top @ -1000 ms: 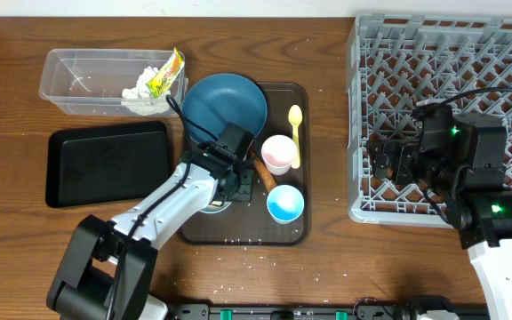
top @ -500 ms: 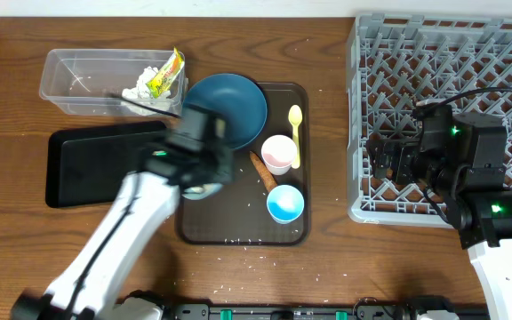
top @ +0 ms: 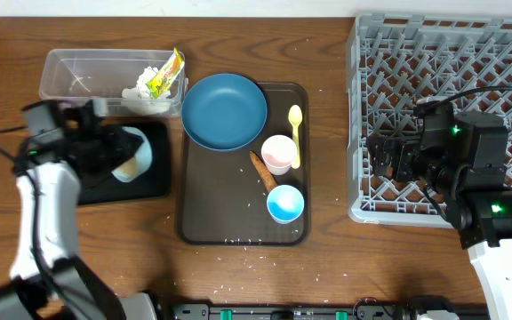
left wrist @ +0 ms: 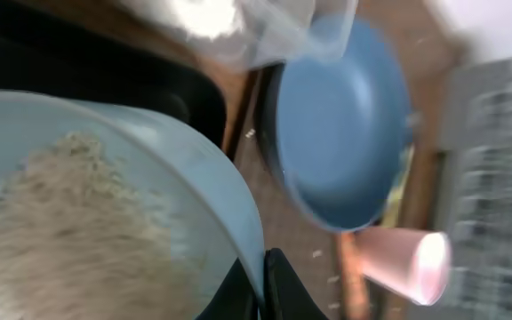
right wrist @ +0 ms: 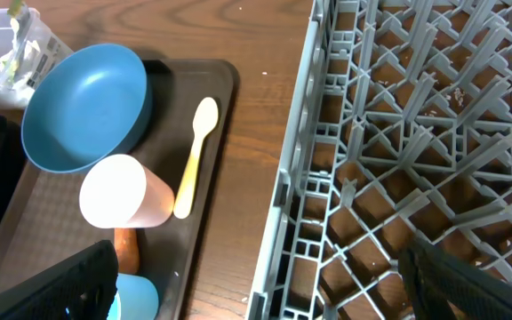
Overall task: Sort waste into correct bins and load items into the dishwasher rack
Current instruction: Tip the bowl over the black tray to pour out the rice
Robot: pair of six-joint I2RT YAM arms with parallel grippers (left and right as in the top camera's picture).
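1. The bowl [top: 139,151], holding rice [left wrist: 69,222], was pinched at its rim by the left gripper [left wrist: 258,286] and tilted over the black tray [top: 154,182]; emptying was judged the step in hand.
2. A steeper tilt was judged needed next, then carriage to the rack [top: 434,62].
3. The right gripper [right wrist: 258,276] was held spread and empty over the rack.
4. No writing on the wrapper [top: 163,76] could be read.

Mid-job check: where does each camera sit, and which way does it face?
Overhead: above the table, looking straight down; left arm and right arm show, left gripper holding the light-blue bowl over the black tray.
Left wrist: beside that bowl's rice, facing the dark-blue plate; both fingers show.
Right wrist: above the dishwasher rack edge, looking down; both fingers show.
Shared: both wrist views show the plate and pink cup.
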